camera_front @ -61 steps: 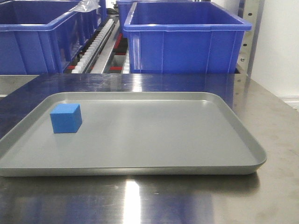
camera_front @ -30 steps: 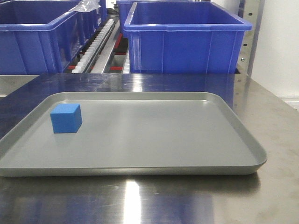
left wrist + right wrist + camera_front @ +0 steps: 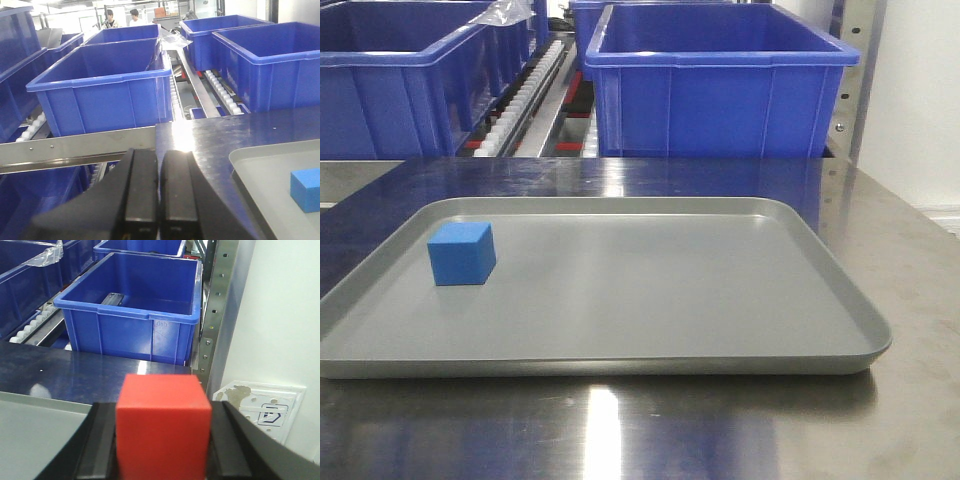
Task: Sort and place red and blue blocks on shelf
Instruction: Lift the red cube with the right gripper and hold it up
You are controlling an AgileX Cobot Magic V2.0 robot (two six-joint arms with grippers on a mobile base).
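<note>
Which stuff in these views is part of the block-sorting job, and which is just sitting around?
Job:
red block, clamped in the right gripper
blue block, on the tray
shelf
left gripper, jaws shut, empty

Just there:
tray
tabletop
bins
people far back
wall plate

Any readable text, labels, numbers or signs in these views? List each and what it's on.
Nothing is legible in any view.
Embossed mark on the front wall of the blue bin, right wrist view: too blurred to read.
Dark printed symbol on the white wall plate: a sign of some kind, no words readable.
Faces of the red block, the blue block and the tray: plain, no markings.
</note>
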